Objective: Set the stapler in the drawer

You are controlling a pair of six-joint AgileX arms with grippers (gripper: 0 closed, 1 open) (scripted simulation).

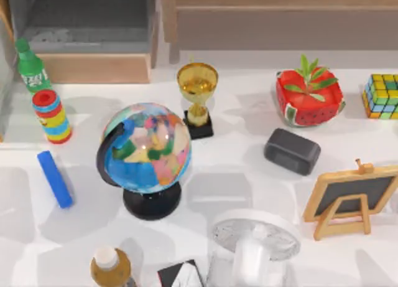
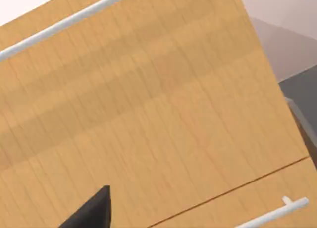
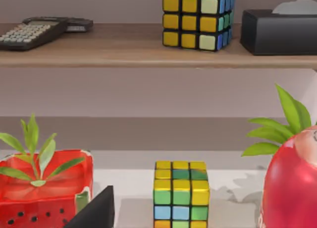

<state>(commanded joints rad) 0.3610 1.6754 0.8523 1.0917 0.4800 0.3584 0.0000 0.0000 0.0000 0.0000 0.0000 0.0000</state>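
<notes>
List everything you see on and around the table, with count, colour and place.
stapler: 1, blue, table's left
drawer: 1, light wood, grey inside, open, back left
bottle: 1, green, by the drawer
ring stack: 1, rainbow, behind the stapler
globe: 1, blue, centre
trophy: 1, gold, behind the globe
block: 1, dark grey, right of centre
watermelon pot: 1, red, back right
cubes: 2, multicoloured, table's right and shelf
chalkboard: 1, wood frame, front right
shelf: 1, brown, back
calculator: 1, dark, on shelf
</notes>
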